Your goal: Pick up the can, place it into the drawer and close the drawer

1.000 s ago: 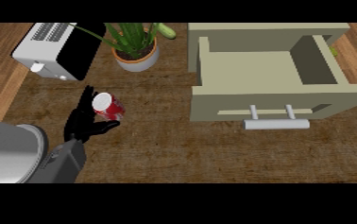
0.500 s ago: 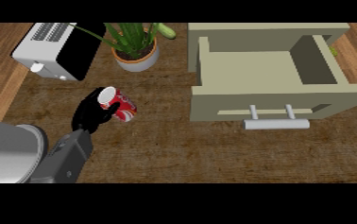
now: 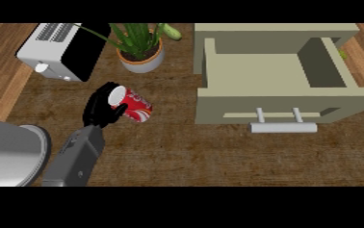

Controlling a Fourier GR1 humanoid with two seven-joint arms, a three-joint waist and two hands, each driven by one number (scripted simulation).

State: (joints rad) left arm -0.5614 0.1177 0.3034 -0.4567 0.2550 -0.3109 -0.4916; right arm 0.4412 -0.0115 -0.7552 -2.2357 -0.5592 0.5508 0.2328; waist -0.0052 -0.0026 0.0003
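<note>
Left hand (image 3: 99, 110): you see its fingers curled round the tilted red can (image 3: 132, 105), left of centre.
Drawer (image 3: 274, 80): pulled open at upper right, no contents showing.

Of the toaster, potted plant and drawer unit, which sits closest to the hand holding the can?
The green potted plant in its pale pot, just above the left hand and red can.

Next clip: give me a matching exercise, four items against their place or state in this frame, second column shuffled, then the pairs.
Items:
1. can
2. drawer
3. potted plant
4. toaster

States:
A. pulled open, nothing inside
B. far left corner of the counter
C. tilted, held by the left robot hand
D. between toaster and drawer

Pairs: 1-C, 2-A, 3-D, 4-B
</note>
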